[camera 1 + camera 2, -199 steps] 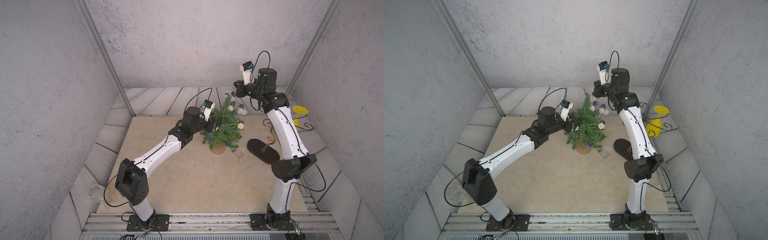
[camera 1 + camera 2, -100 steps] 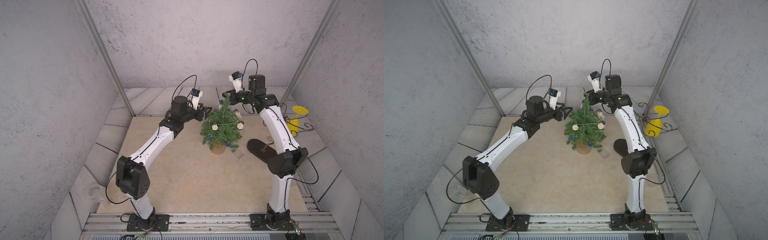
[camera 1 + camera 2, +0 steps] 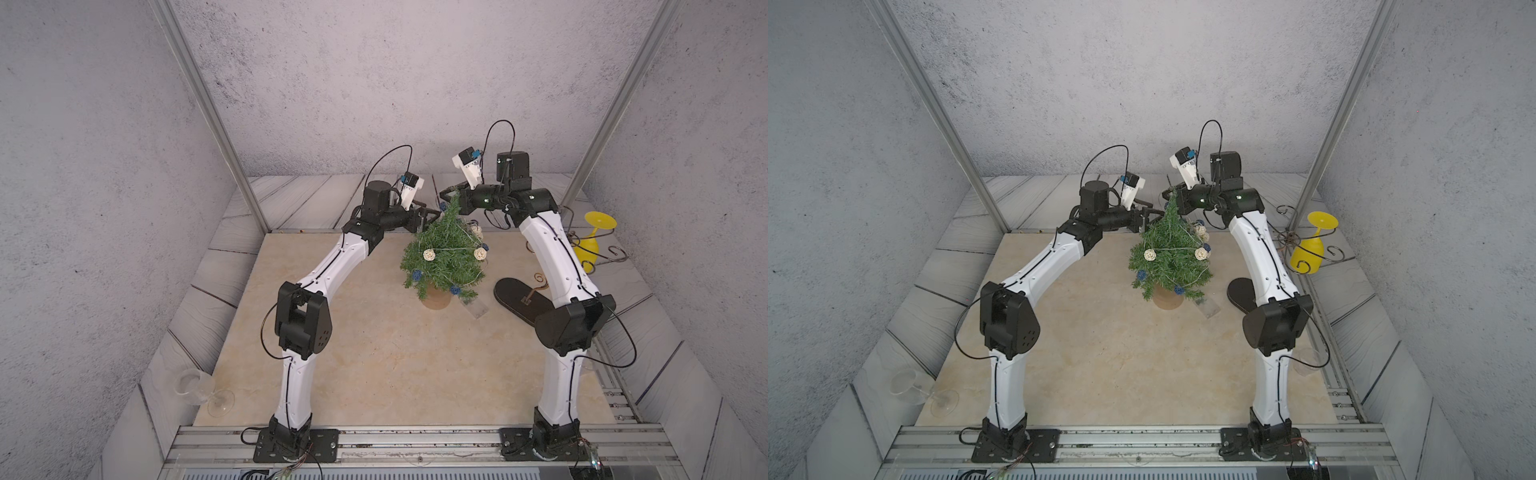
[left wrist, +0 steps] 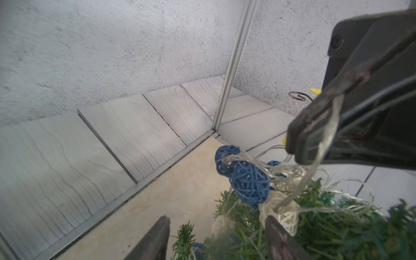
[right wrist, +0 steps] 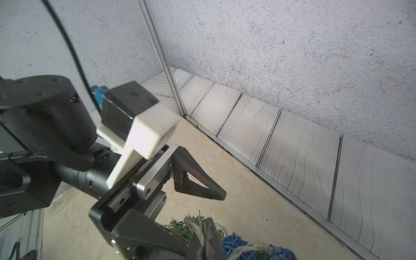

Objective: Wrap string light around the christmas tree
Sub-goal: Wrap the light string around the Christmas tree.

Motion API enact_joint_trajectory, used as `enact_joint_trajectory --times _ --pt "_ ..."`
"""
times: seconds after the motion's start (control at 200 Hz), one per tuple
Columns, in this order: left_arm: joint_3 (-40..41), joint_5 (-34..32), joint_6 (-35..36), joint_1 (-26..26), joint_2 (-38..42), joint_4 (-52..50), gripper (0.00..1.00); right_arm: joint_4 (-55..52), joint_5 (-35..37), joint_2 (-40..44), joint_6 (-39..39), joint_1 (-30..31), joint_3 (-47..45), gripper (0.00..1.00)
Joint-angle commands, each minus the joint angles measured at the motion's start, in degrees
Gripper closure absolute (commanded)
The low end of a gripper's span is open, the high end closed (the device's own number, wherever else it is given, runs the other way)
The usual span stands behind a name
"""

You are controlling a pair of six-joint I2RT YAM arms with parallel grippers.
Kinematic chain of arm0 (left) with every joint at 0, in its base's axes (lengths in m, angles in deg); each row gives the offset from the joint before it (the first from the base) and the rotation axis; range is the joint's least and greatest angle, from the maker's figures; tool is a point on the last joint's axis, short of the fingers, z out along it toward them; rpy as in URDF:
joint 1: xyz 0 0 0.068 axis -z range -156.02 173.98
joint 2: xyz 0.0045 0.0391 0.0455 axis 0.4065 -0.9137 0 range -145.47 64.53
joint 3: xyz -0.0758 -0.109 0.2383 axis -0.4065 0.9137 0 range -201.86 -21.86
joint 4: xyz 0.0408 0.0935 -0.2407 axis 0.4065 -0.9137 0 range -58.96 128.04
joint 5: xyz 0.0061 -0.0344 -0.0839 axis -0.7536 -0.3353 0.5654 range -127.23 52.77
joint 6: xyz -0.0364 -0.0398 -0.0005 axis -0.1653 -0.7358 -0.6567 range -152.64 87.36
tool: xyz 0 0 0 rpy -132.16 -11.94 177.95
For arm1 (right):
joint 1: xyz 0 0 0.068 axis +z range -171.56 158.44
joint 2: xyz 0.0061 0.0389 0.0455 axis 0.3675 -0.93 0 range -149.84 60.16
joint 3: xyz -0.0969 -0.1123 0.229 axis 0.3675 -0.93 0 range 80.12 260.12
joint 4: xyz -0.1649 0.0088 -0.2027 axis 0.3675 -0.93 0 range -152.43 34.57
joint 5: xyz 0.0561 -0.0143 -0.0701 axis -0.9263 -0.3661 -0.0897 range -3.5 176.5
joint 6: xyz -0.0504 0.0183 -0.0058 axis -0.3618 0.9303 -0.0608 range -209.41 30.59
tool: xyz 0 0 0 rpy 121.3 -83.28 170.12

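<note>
Closing on the treetop, both arms have moved in the last 1 second. The left gripper has quit the left flank of the christmas tree and now waits just left of its tip, jaws apart and empty. The right gripper has dropped from high over the far side to the tip, jaws together and clamped on the string light. The tree stands upright toward the far middle of the table, with 2 cream balls across its near face and a bunch of balls gathered at the far right. This looks like a handover being set up to carry the strand round the top, though the top views barely show the wire there.
</note>
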Motion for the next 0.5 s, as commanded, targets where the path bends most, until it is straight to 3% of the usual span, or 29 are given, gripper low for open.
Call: enact_joint_trajectory --times 0.0,0.24,0.495 --pt "-2.8 4.7 -1.2 0.1 -0.3 3.3 0.36 -0.1 -2.5 -1.1 -1.5 -0.1 -0.5 1.0" --pt "6.4 2.7 -1.2 -0.4 5.8 8.9 0.32 0.2 0.0 0.5 -2.3 -0.4 -2.2 1.0" --pt "5.3 4.9 -3.6 -0.6 5.6 10.5 0.23 1.6 -0.7 1.9 -2.2 -0.4 -4.0 1.0"
